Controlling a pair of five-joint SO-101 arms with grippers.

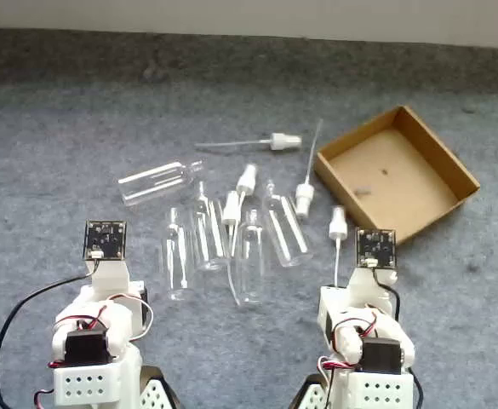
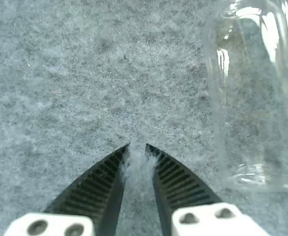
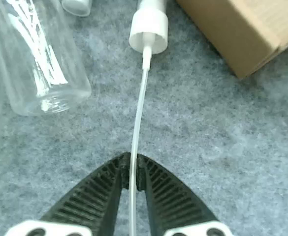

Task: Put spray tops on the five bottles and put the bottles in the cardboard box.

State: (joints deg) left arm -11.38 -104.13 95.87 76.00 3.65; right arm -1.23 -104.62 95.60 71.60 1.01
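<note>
Where clear bottles (image 1: 250, 256) lie, spray tops (image 1: 338, 223), cardboard box (image 1: 385, 175)

Robotics lab bench. A grey felt mat (image 1: 61, 128) is covering the whole surface. The left arm (image 1: 95, 341) and the right arm (image 1: 368, 341), small white units with exposed wiring (image 1: 125, 311) and bare circuit boards (image 1: 105, 239), are sitting side by side at the near edge, facing laid-out clear bottles (image 1: 249, 256).
</note>
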